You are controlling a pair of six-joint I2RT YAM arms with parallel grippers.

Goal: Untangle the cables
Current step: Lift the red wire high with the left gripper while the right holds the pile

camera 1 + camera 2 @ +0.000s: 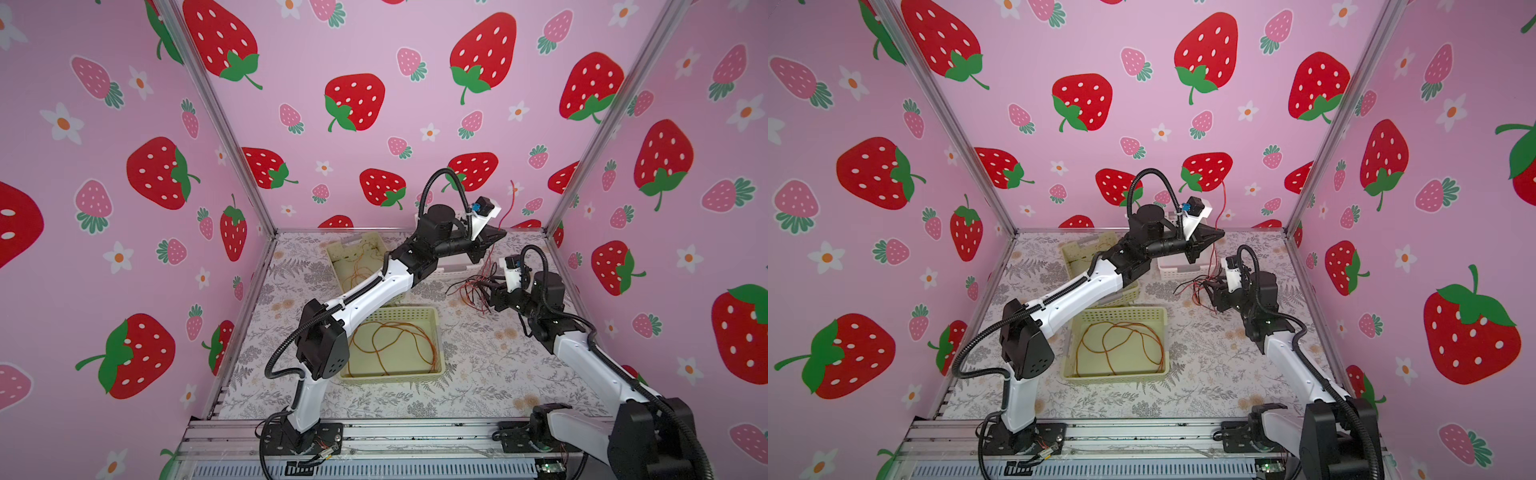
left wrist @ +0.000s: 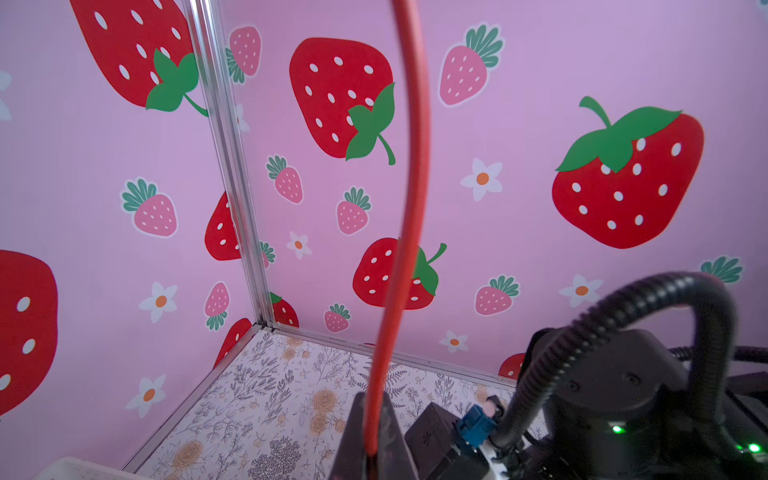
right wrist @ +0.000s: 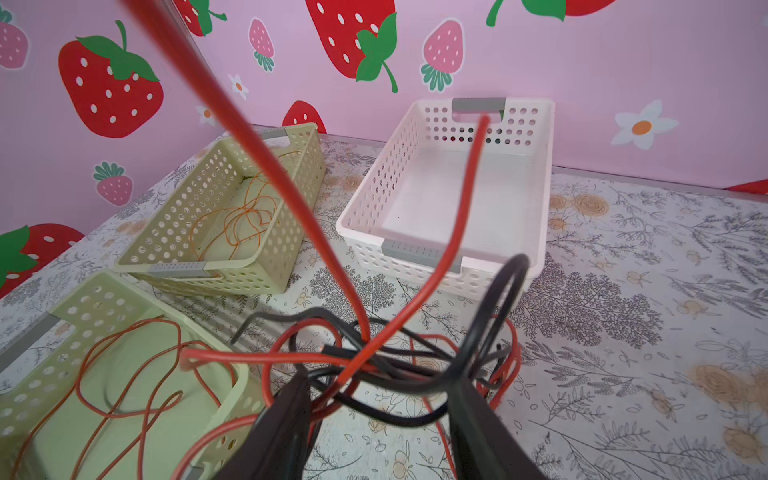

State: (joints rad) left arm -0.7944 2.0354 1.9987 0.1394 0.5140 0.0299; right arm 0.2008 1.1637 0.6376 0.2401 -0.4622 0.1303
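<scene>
Cables [image 3: 374,357], thin red and black strands far slimmer than a claw finger, hung in a loose knot above the floral worktop [image 1: 478,374], just in front of the white basket [image 3: 536,208] towards the back right. One red cable [image 2: 415,166] led up out of the knot and was pinched between the clenched fingers of the left claw [image 2: 372,409], which hung raised over the back of the worktop near the white basket. Its free end curved on upward past the claw, in front of the strawberry wall [image 2: 540,104]. In the right wrist view the same strand ran straight from the knot up and out of the picture.

The right claw [image 3: 382,378] sat at the knot with its jaws apart, red and black strands crossing the gap between them. Whether either finger touched a strand could not be told. A black strand arched up in a loop beside one finger.

Orange cables [image 3: 124,374] lay well apart from the knot. One sprawled in wide loops in the near green basket [image 1: 432,316]. Finer orange coils lay in the far green basket [image 3: 299,166], beside the white one.
</scene>
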